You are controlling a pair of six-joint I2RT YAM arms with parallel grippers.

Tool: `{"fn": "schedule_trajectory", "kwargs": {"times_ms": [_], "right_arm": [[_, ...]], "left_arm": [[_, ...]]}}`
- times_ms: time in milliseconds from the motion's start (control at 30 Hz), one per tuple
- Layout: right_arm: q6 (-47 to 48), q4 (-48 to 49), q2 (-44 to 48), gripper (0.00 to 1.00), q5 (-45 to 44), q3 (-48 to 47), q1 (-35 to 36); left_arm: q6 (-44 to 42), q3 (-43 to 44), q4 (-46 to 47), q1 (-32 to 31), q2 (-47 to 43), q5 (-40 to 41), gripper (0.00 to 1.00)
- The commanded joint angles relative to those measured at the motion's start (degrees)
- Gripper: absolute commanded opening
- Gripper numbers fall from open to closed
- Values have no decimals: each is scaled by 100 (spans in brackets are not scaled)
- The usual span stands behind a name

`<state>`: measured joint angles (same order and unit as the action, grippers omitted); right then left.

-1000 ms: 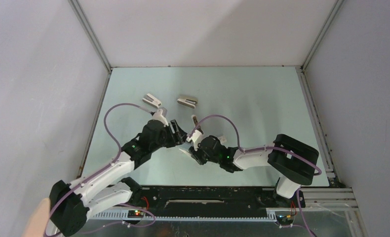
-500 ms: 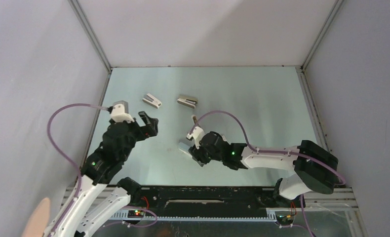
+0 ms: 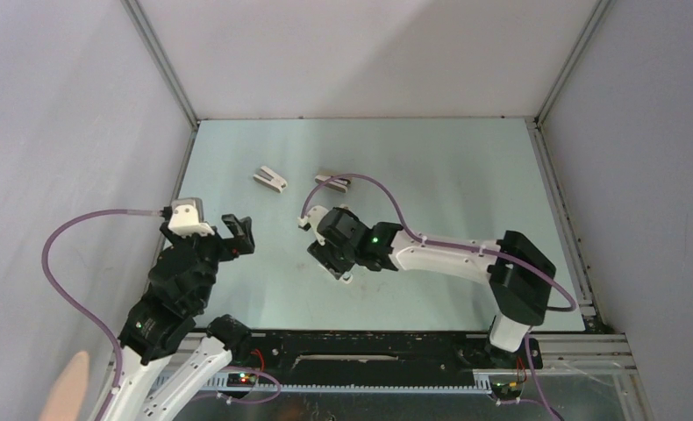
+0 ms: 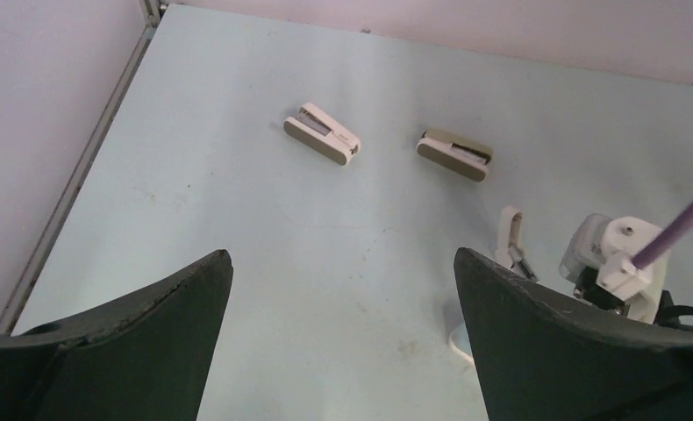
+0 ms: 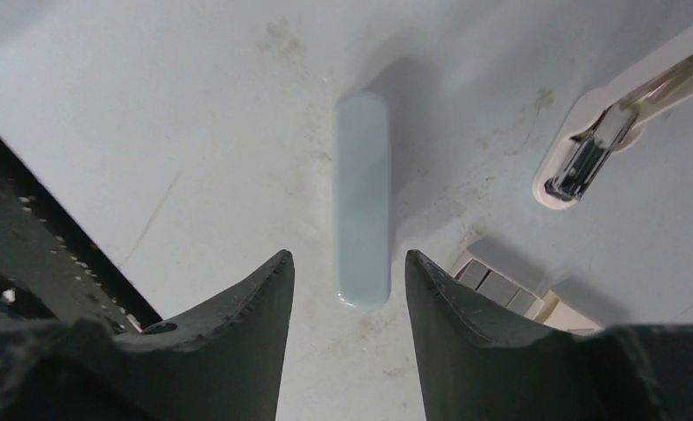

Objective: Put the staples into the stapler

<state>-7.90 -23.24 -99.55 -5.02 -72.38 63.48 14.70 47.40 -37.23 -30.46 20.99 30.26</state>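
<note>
The stapler (image 5: 361, 197) shows in the right wrist view as a slim pale bluish bar lying flat on the table. Its near end lies between the tips of my right gripper (image 5: 347, 258), which is open and holds nothing. A slim white piece with a silvery metal channel (image 5: 589, 145) lies to its right; I cannot tell whether it belongs to the stapler. The staples (image 5: 499, 286), a white box with a grey tray, peek out beside the right finger. My left gripper (image 4: 343, 256) is open and empty, well to the left (image 3: 236, 232). In the top view my right gripper (image 3: 327, 254) hides the stapler.
Two stubby wedge-shaped staplers lie at the back: a white one (image 3: 271, 178) (image 4: 322, 134) and a beige one (image 3: 333, 181) (image 4: 454, 155). The table's left rail (image 3: 175, 189) runs close to the left arm. The slim white and metal piece (image 4: 510, 239) lies beside the right wrist.
My left arm has pulled back and to the left, away from the right gripper. My right gripper has shifted left and a little farther out, over the pale bluish bar.
</note>
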Motion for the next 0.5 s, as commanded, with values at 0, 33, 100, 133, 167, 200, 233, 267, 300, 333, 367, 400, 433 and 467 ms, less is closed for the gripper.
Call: {"fn": "schedule_trajectory", "kwargs": {"times_ms": [0, 33, 100, 133, 167, 200, 233, 267, 300, 333, 367, 400, 433, 467], "right_arm": [[70, -781, -378, 51, 140, -486, -109], [74, -808, -448, 51, 167, -539, -116], [84, -890, -592, 50, 218, -668, -117], [80, -933, -666, 50, 213, -708, -117], [78, -979, -720, 49, 193, -753, -120], [78, -1020, -788, 49, 160, -788, -124], [63, -1058, -842, 49, 128, -828, -119], [64, -1074, -888, 49, 102, -842, -122], [58, -1084, -931, 48, 91, -847, -120], [65, -1079, -967, 47, 89, -845, -118], [63, -1075, -996, 45, 93, -845, -118], [60, -1065, -1037, 43, 96, -845, -125], [65, -1052, -1068, 41, 97, -841, -126], [64, -1044, -1100, 40, 85, -847, -118]], "left_arm": [[-318, -161, 205, 31, 69, 186, 100], [-326, -187, 209, 36, 93, 168, 100], [-355, -225, 225, 60, 134, 99, 100], [-380, -238, 225, 78, 153, 80, 100], [-400, -246, 226, 97, 159, 77, 100], [-418, -255, 233, 120, 159, 77, 100], [-423, -264, 243, 149, 143, 64, 100], [-432, -278, 259, 180, 131, 34, 100], [-433, -298, 275, 207, 119, 0, 100], [-433, -317, 290, 233, 93, -35, 100], [-433, -335, 301, 260, 82, -68, 100], [-426, -348, 308, 286, 74, -80, 100], [-424, -353, 305, 309, 70, -96, 100], [-424, -365, 318, 326, 71, -111, 100]]}}
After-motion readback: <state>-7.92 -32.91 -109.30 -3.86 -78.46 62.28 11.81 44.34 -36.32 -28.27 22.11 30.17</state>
